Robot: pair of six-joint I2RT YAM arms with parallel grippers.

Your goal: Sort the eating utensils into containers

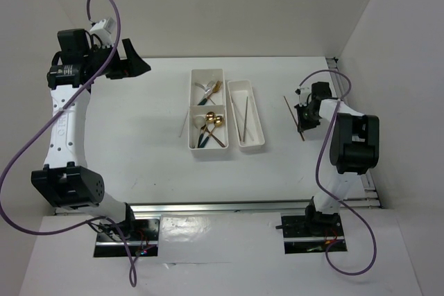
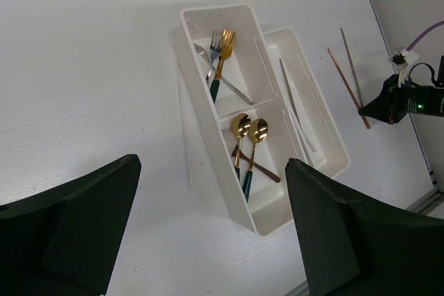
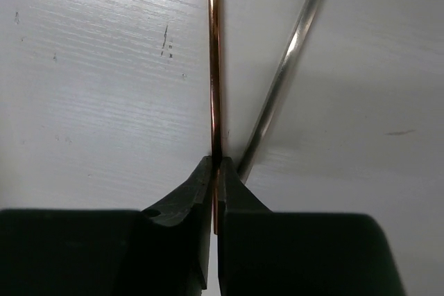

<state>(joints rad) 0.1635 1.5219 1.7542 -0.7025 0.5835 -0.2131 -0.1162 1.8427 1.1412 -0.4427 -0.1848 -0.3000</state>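
The right tool (image 3: pixel 216 171) is pinched together on a copper chopstick (image 3: pixel 215 67), its two black fingers (image 3: pixel 182 199) meeting around the slim rod. A silver chopstick (image 3: pixel 288 74) lies just beside it on the right, angling away towards the far end; the pictures do not show whether the copper one is off the surface. Around them the white bench (image 3: pixel 90 67) shows a fine streaked grain and a few dark specks.

Seen from above, this tool sits over the right part of the bench, well apart from the containers. Left of it is the long narrow tray (image 1: pixel 240 91), holding a pair of pale chopsticks (image 2: pixel 295 112) laid lengthwise. Touching its left side is the wide tray (image 1: pixel 191 112): forks (image 2: pixel 220 50), silver and gold, with a dark green handle, are in the far compartment, and two gold spoons (image 2: pixel 248 128) in the near one. A white chopstick (image 2: pixel 184 129) lies on the bench just left of this tray.

The left tool (image 1: pixel 132 66) is raised at the far left, its dark fingers (image 2: pixel 76 227) spread wide apart with nothing between them.

Plain white walls (image 1: pixel 229 12) close the bench in on the far, left and right sides. A metal rail (image 1: pixel 229 207) runs along the near edge, and purple cables (image 1: pixel 28 150) loop from both arms.
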